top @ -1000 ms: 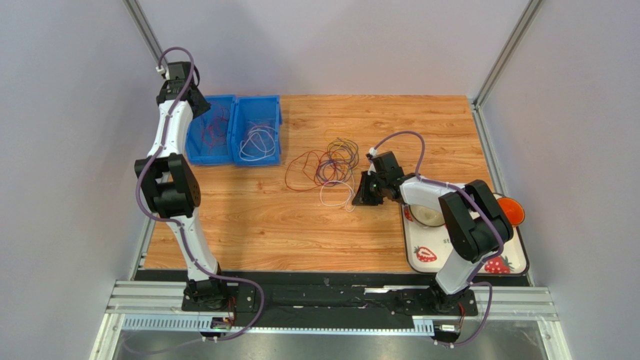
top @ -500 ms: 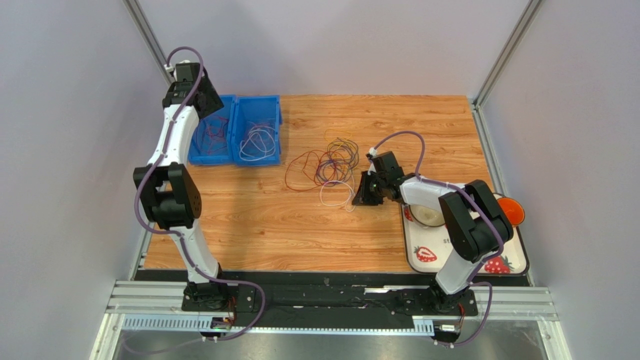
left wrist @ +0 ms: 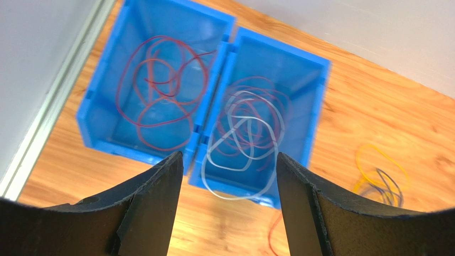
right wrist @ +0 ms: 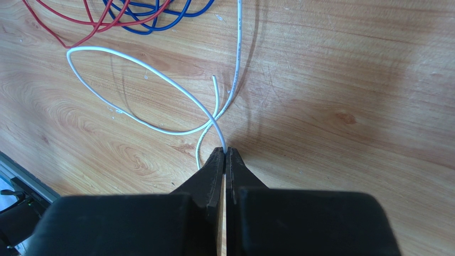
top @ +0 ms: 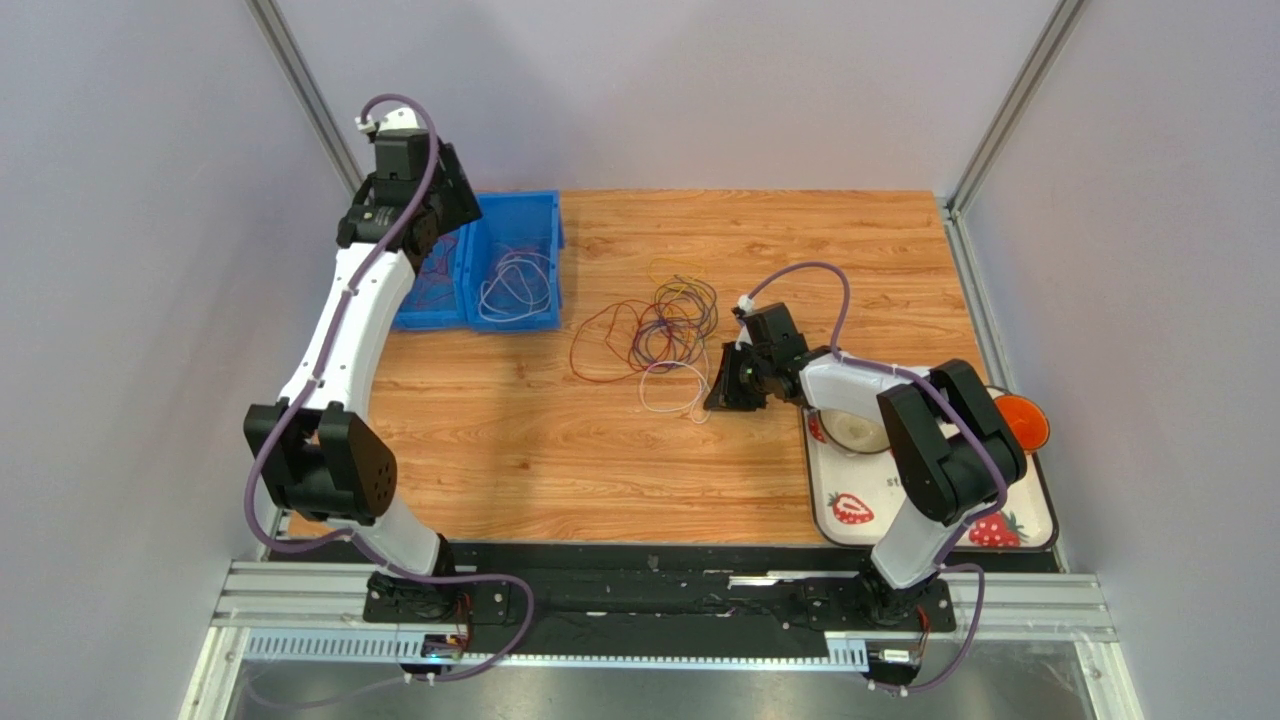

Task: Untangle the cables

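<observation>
Pinching one white cable (right wrist: 160, 77); left gripper (top: 439, 210) empty.
Top: cables (top: 657, 330) tangled mid-table, left gripper above blue bins (top: 526, 225), right gripper (top: 721, 390) low at the tangle's right edge. Left wrist: fingers (left wrist: 160, 197) spread; red cables (left wrist: 160, 85) in one bin, white ones in the other. Right wrist: fingers (right wrist: 211, 170) pressed together on the white cable, partway along.

The left arm (top: 349, 323) has swung. Its elbow has dropped toward 7 o'clock, nearer the table's near edge. Its wrist has moved toward 3 o'clock, off the left blue bin (left wrist: 99, 114) to above the seam it shares with the right blue bin (left wrist: 316, 74). The left gripper (left wrist: 228, 160) has spread its jaws wide, with nothing between them.
</observation>
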Motion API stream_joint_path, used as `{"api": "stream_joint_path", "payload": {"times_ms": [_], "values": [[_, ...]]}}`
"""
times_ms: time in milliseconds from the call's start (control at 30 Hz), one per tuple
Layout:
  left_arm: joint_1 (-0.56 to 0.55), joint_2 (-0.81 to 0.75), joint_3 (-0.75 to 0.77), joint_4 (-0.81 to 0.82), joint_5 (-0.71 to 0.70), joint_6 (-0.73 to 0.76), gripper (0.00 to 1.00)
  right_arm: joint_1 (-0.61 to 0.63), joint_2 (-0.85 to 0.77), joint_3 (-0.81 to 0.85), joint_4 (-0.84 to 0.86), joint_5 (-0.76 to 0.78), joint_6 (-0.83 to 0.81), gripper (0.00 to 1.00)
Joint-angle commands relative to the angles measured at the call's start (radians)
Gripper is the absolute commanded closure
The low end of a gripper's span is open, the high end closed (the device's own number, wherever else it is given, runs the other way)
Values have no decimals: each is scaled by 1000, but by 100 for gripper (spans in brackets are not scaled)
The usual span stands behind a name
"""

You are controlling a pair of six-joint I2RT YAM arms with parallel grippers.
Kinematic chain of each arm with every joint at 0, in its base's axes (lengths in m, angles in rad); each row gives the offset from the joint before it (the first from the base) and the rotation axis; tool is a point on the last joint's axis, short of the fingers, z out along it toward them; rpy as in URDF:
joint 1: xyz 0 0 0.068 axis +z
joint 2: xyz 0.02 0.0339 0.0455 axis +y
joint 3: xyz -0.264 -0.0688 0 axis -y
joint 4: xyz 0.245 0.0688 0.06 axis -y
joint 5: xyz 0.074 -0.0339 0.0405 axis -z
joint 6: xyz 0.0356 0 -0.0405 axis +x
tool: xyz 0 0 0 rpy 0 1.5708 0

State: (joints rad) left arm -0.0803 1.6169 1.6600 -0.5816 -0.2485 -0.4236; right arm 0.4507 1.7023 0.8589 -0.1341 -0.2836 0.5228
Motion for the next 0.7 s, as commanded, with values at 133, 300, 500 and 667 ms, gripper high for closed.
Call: {"api": "stream_joint_path", "payload": {"times_ms": [133,300,500,667], "values": [[-114,-135,-64,-26,-28,34,27,6,-9,-23,34,41,-10,100],[-182,-176,-89,-86,-6,36,28,8,-46,-34,18,63,-7,100],[-263,-238,-137,-142,55,32,30,13,-154,-3,-96,89,-3,100],[-331,-288,-200,-169,74,17,32,69,-320,147,-270,145,-21,100]]}}
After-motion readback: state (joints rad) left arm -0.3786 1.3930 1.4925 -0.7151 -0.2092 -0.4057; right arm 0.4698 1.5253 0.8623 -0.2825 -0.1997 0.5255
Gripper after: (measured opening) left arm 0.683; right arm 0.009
